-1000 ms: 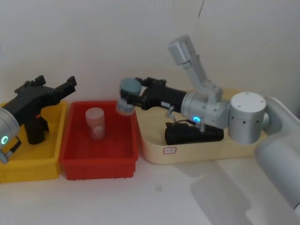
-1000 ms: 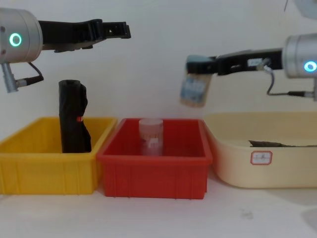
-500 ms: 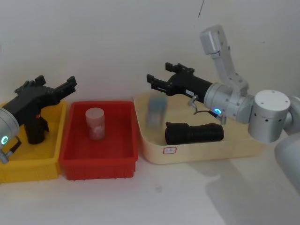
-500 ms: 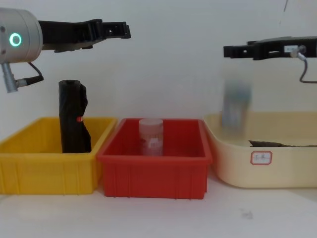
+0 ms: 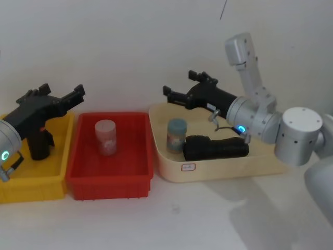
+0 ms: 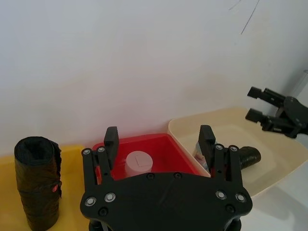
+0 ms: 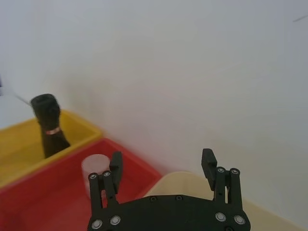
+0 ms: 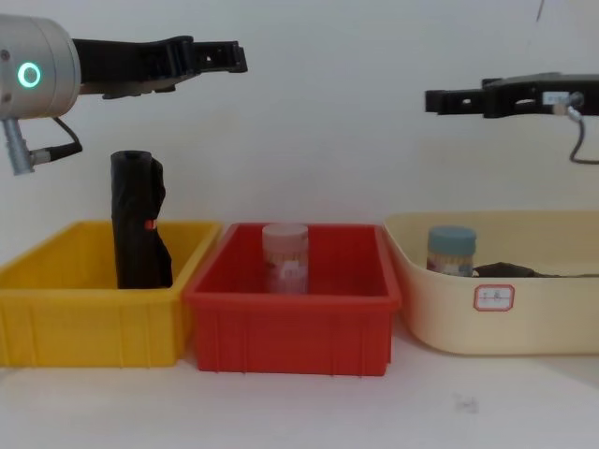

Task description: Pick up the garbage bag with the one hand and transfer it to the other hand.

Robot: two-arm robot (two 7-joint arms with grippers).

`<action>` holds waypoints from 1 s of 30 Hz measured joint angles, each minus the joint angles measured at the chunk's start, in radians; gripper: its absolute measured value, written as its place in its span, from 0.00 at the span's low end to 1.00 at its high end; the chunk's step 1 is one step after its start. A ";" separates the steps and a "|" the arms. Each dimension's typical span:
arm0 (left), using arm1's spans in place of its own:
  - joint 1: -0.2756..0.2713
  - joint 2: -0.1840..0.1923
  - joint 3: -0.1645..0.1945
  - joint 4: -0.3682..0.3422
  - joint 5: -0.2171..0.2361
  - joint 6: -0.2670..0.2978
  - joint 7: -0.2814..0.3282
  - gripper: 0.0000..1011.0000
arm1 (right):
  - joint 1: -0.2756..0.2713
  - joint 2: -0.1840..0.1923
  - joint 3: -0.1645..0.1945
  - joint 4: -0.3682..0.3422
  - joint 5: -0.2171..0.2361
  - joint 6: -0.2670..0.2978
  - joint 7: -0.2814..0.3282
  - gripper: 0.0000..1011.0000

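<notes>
The thick, glossy black rolled-up garbage bag point(image 5: 216, 148) lies on its side in the cream plastic tray point(image 5: 229, 169) at the right centre of the head view, touched by neither gripper. Just left of it in the same tray stands a small jar with a grey-blue lid point(image 5: 176, 135), its printed label too small to read. A white sticker with a red outline point(image 5: 188, 167) sits on the tray's front wall; its writing is illegible.

The right gripper point(image 5: 179, 84) hangs above the tray's back left corner, jaws spread wide and empty, with a small unreadable white label point(image 8: 559, 96) on its body. The left gripper point(image 5: 62, 92) hovers at the left edge over the yellow plastic bin point(image 5: 31, 187), also wide apart and empty. In that bin stands a slimmer black roll with a red mark point(image 8: 138, 223). The red plastic bin point(image 5: 109, 182) between them holds a translucent lidded jar point(image 5: 105, 137)
</notes>
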 joint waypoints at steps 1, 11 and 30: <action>0.000 0.000 0.000 0.000 0.000 0.000 0.000 0.99 | -0.012 -0.005 -0.002 -0.014 0.001 0.000 -0.003 0.99; 0.000 0.000 0.000 0.000 0.000 0.000 0.000 0.99 | -0.105 -0.039 -0.045 -0.126 0.013 0.010 -0.013 0.99; 0.000 0.000 0.000 0.000 0.000 0.000 0.000 0.99 | -0.200 -0.081 -0.117 -0.233 0.013 0.023 -0.028 0.99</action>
